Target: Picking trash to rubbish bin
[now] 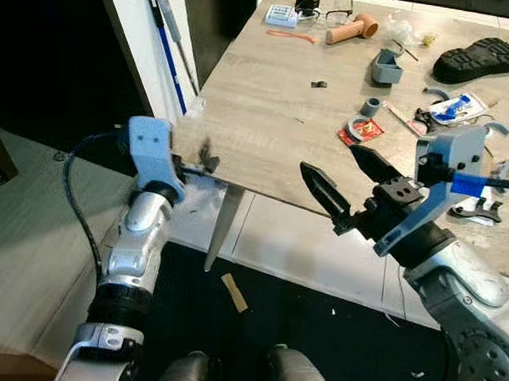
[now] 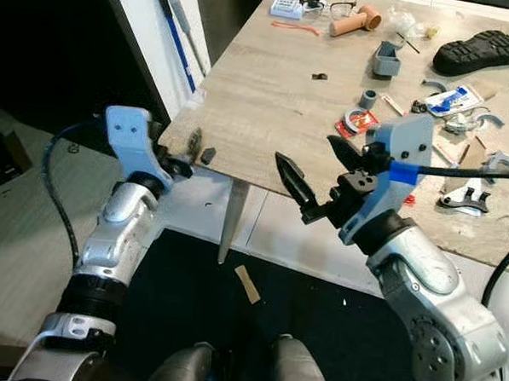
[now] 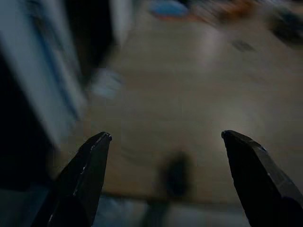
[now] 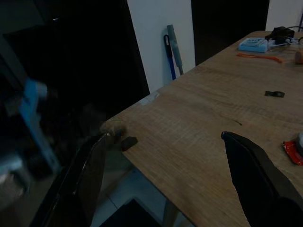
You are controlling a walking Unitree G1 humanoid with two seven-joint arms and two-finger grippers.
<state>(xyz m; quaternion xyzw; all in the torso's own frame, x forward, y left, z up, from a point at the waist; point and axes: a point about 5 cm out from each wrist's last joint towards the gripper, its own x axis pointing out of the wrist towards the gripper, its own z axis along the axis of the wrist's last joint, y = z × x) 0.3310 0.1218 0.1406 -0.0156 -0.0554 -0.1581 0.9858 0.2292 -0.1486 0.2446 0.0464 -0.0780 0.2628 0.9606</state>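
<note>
A small dark scrap point(image 2: 207, 155) lies at the near-left corner of the wooden table point(image 1: 267, 114). My left gripper point(image 1: 203, 162) hovers right at that corner. In the left wrist view its fingers point(image 3: 90, 175) stand wide apart, with the scrap point(image 3: 175, 172) a blurred dark blob ahead between them. My right gripper point(image 2: 306, 149) is open over the table's front edge, about a hand's length to the right of the scrap, with nothing in it. The right wrist view shows the same scrap point(image 4: 129, 142) at the corner.
Farther back lie a red wrapper with a tape roll point(image 1: 360, 129), a grey cup point(image 1: 386, 68), a black shoe sole point(image 1: 479, 59), a tan cylinder point(image 1: 353, 29) and a tiny black piece point(image 1: 320, 84). A blue-handled tool point(image 1: 168, 45) leans on the white wall. A tan strip point(image 1: 235, 292) lies on the dark floor.
</note>
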